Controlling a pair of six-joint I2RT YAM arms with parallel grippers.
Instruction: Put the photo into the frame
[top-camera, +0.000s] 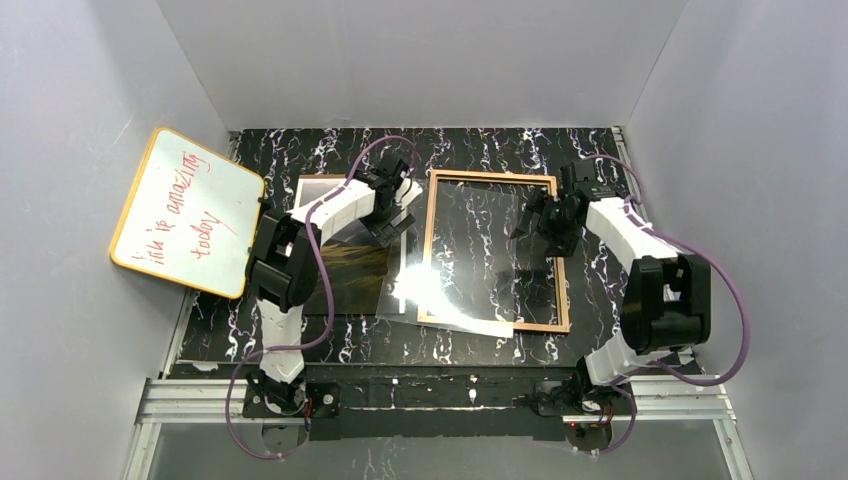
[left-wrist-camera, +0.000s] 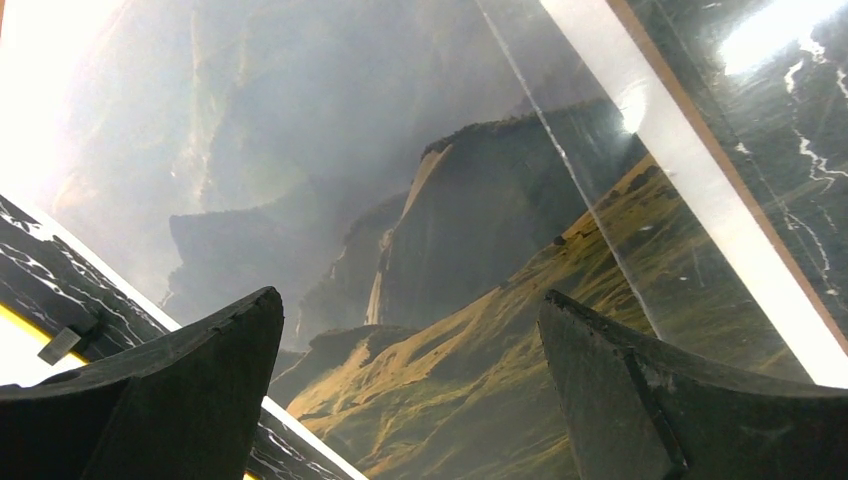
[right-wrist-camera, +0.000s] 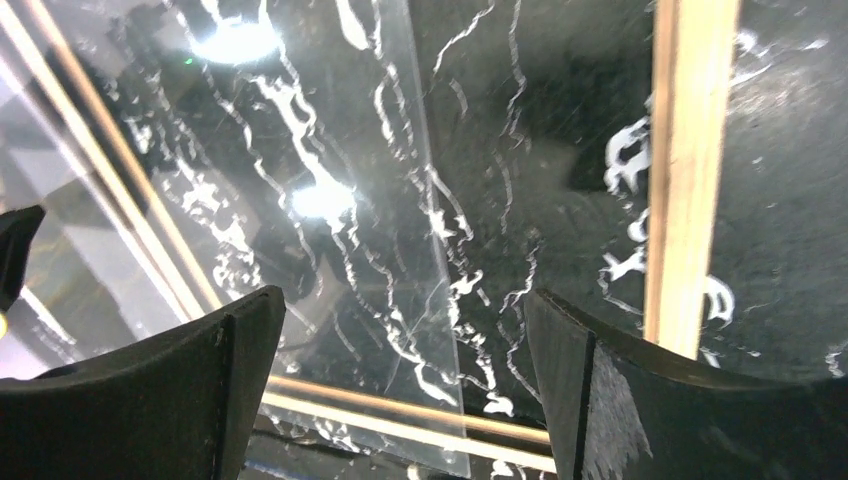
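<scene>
Top external shows the photo (top-camera: 356, 268) flat on the desk (top-camera: 480, 150), just left of the tan-side-up frame (top-camera: 490, 177). Left claw (top-camera: 396, 212) hangs wide open above it; right claw (top-camera: 535, 222) gapes over the frame. Pinch 1 photo edge gently, avoiding the clear sheet (top-camera: 455, 295).

Black marble-look surface (top-camera: 480, 150), white veins, boxed by plain pale grey walls (top-camera: 420, 60) left, far and right. Yellow-edged whiteboard (top-camera: 185, 210) with red writing leans at the left edge; aluminium rail (top-camera: 200, 400) runs along the near edge.
</scene>
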